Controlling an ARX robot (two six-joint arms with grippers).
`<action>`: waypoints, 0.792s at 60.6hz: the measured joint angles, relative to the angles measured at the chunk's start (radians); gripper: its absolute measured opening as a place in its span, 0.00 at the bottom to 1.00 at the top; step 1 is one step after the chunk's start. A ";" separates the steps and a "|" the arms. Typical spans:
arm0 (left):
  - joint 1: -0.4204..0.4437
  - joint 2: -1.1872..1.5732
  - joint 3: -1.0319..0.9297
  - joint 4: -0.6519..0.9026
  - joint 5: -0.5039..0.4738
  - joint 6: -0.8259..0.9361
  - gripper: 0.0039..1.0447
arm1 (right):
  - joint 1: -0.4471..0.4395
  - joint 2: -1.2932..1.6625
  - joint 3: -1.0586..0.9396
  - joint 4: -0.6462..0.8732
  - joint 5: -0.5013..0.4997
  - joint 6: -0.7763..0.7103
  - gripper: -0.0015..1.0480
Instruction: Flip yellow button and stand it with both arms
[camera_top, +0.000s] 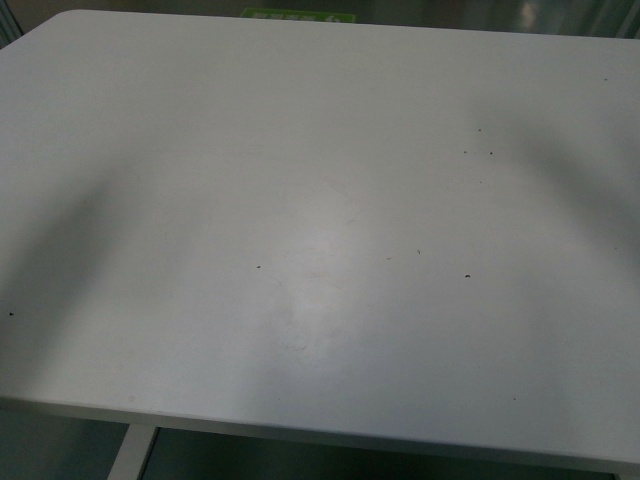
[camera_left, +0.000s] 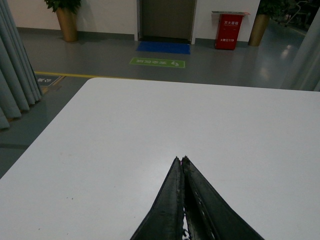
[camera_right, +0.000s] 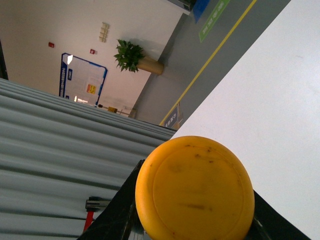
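Observation:
In the right wrist view my right gripper (camera_right: 195, 225) is shut on the yellow button (camera_right: 195, 190). Its round yellow-orange cap faces the camera and fills the gap between the black fingers (camera_right: 117, 212); the button's body is hidden behind the cap. The button is held beside the white table (camera_right: 270, 115), and the view is tilted. In the left wrist view my left gripper (camera_left: 182, 159) is shut and empty, its black fingertips (camera_left: 176, 175) meeting in a point above the white table (camera_left: 150, 125). Neither gripper nor the button shows in the front view, only the table top (camera_top: 320, 250).
Beyond the table's far edge the left wrist view shows grey floor, a green floor sign (camera_left: 157, 62), a blue mat (camera_left: 164, 47), a red cabinet (camera_left: 228, 31) and grey curtains (camera_left: 15, 65). The right wrist view shows curtains (camera_right: 60, 150) and a potted plant (camera_right: 135, 57).

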 joint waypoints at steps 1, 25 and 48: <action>0.005 -0.012 -0.011 -0.001 0.005 0.000 0.03 | 0.000 -0.001 0.000 0.000 -0.002 -0.002 0.31; 0.098 -0.305 -0.182 -0.127 0.105 0.007 0.03 | -0.034 -0.003 0.000 -0.004 -0.019 -0.014 0.31; 0.174 -0.535 -0.251 -0.270 0.173 0.008 0.03 | -0.058 -0.003 0.000 -0.008 -0.026 -0.032 0.31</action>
